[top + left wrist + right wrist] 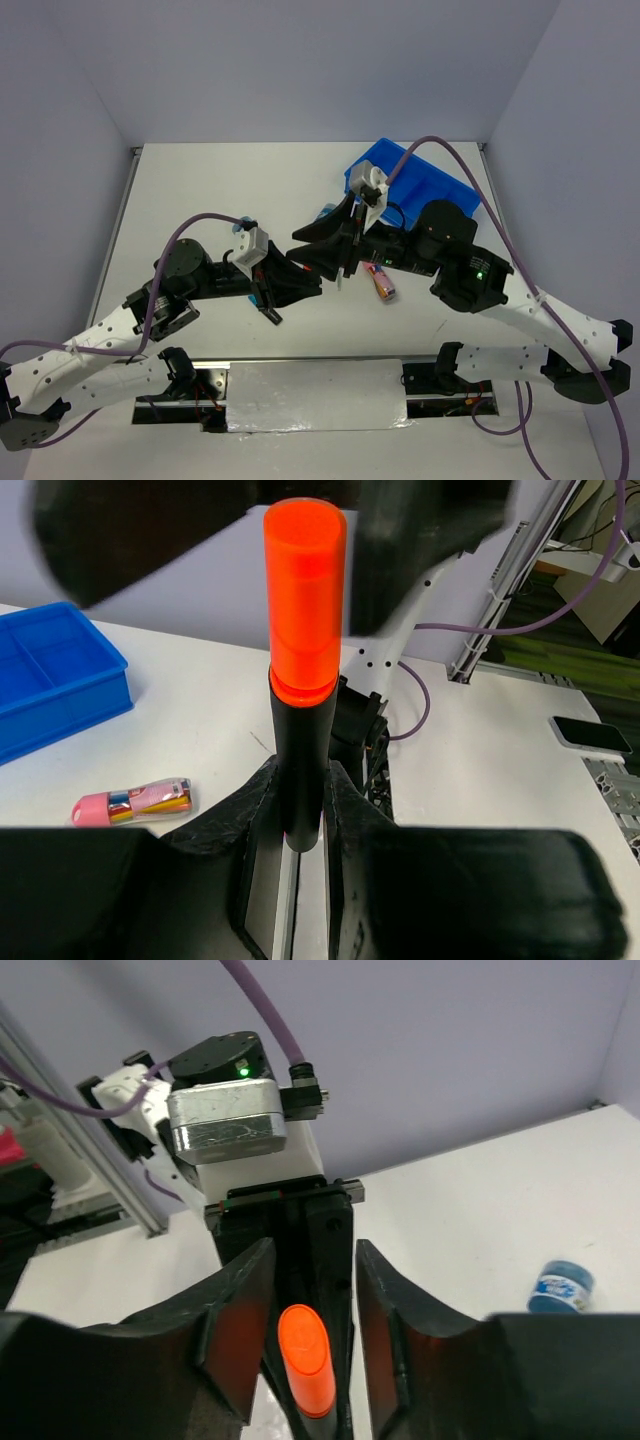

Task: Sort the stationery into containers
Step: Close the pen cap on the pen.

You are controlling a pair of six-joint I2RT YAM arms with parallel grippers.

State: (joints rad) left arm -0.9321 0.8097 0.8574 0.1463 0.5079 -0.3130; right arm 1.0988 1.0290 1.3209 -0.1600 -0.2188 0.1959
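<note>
A black highlighter (298, 740) with an orange cap (305, 590) is held upright above the middle of the tabletop (230, 190), gripped at its lower end by the clenched left hand (300, 780). The cap is flanked by the parted fingers of the right hand (315, 1250), which are not closed on it. The blue tray (440, 180) is seen toward the far right corner, its visible compartments showing bare floor. A pink-gold cylinder (384, 281) lies on the tabletop on the tray's near side, and a round blue tub (561, 1288) stands on the tabletop.
</note>
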